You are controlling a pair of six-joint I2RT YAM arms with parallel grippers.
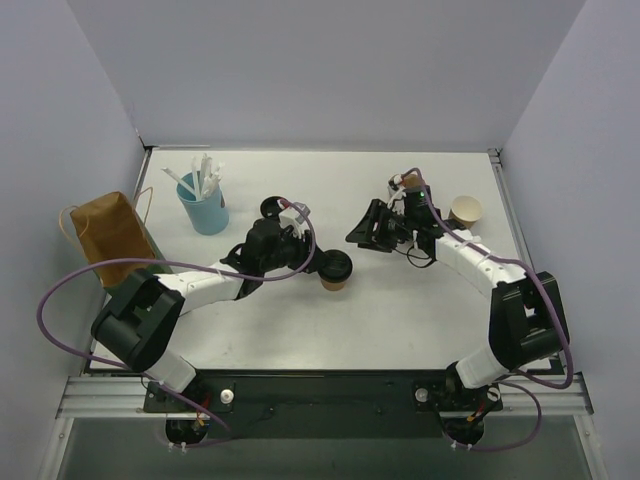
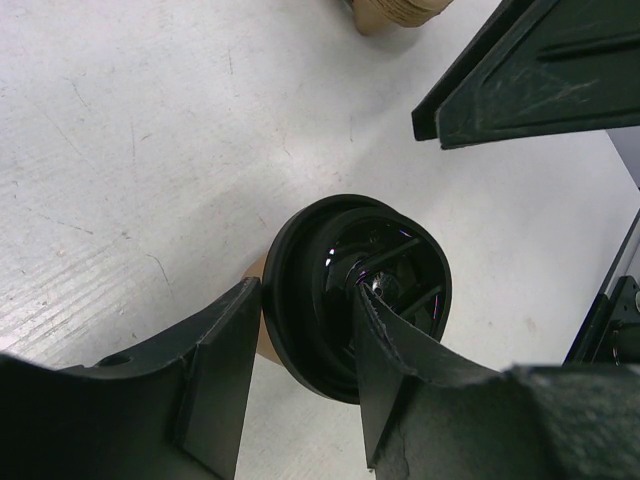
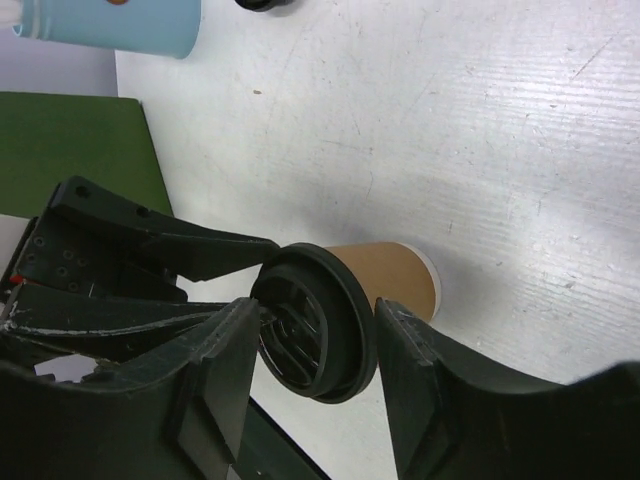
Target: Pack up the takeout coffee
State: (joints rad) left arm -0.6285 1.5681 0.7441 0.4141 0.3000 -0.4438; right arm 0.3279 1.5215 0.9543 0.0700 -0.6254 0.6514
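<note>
The takeout coffee (image 1: 335,269) is a tan paper cup with a black lid, standing mid-table. My left gripper (image 1: 303,250) is part shut at its left side. In the left wrist view (image 2: 305,300) one finger (image 2: 215,365) is outside the cup wall and the other (image 2: 400,370) lies over the lid (image 2: 340,270), so the jaws straddle the rim. My right gripper (image 1: 368,233) is open and empty, just up and right of the cup and apart from it. Its wrist view (image 3: 318,312) frames the cup (image 3: 395,275) between the fingers.
A second tan cup without a lid (image 1: 465,210) stands at the right rear. A blue cup of white straws (image 1: 203,205) stands at the left rear. A brown paper bag (image 1: 108,235) lies at the left edge on something green (image 3: 80,150).
</note>
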